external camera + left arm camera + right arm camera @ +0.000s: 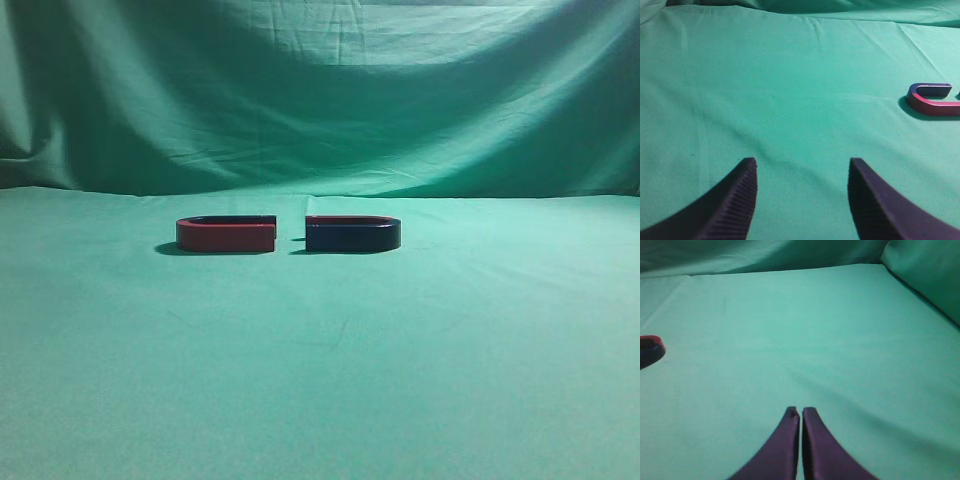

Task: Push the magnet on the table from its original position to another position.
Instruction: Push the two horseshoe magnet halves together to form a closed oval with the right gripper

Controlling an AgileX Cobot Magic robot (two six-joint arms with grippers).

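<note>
**Here two magnets sit end to end**

Now the dark navy magnet (352,235) lies flat on the green bench (320,380), near the middle. Its open ends face the open ends of the red magnet (226,234) just beside it, with a small gap between them. The left tool (802,172) hangs over bare cloth with its fingers spread wide. The right tool (800,412) has its fingers pressed together, holding nothing. Both tools are well apart from the magnets.

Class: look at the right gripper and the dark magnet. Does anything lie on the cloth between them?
Nothing visible does. The right gripper, fingers together, faces bare table; the dark magnet shows only at the right wrist view's left edge. The red magnet lies beyond it.
</note>
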